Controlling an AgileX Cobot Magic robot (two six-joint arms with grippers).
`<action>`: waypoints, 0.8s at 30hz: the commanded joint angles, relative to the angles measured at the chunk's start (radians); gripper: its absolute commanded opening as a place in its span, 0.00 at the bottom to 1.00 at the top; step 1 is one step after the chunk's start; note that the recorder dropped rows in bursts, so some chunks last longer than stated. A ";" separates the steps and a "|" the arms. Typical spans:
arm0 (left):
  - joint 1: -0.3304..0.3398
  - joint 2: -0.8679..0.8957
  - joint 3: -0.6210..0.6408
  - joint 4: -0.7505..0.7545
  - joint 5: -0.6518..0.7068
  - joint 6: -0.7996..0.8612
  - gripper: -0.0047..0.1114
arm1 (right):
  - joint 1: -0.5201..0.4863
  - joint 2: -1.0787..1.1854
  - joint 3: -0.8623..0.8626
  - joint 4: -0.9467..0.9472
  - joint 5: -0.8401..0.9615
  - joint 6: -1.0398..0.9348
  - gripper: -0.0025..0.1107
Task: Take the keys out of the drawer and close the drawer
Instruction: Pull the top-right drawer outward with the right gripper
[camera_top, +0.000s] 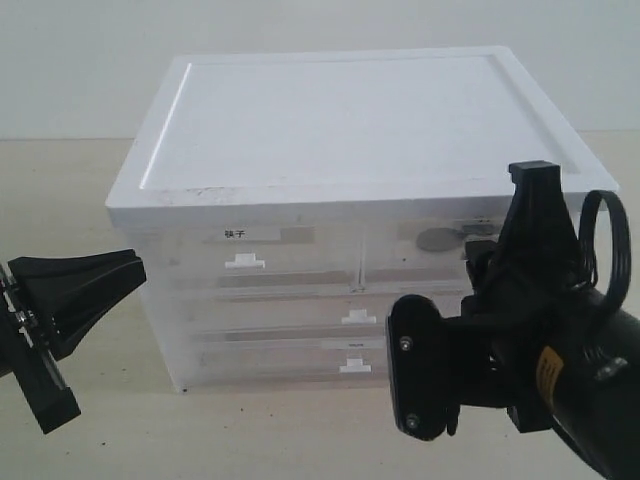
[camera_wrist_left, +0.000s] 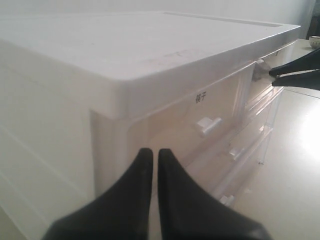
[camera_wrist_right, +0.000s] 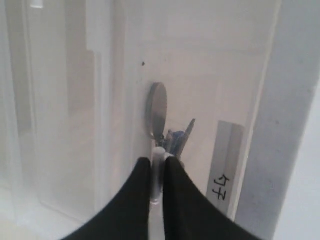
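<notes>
Your right end effector (camera_wrist_right: 157, 161) pinches the tab handle (camera_wrist_right: 158, 181) of the drawer (camera_wrist_right: 200, 85), ready to pull; keys (camera_wrist_right: 177, 140) sit just behind, centre frame.

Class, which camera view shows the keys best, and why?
The right wrist view: the keys sit close up behind the drawer's translucent front, with the blades distinguishable. The exterior view shows them only as a dark smudge behind that front; the left wrist view shows no keys.
</notes>
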 joint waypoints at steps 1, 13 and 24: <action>-0.007 0.007 -0.005 -0.003 -0.010 -0.001 0.08 | 0.133 0.007 0.003 0.117 0.045 0.006 0.02; -0.007 0.007 -0.005 -0.001 -0.010 -0.001 0.08 | 0.268 -0.004 0.003 0.233 0.194 0.007 0.02; -0.007 0.007 -0.005 -0.001 -0.010 -0.001 0.08 | 0.436 -0.265 -0.050 0.193 0.251 0.168 0.02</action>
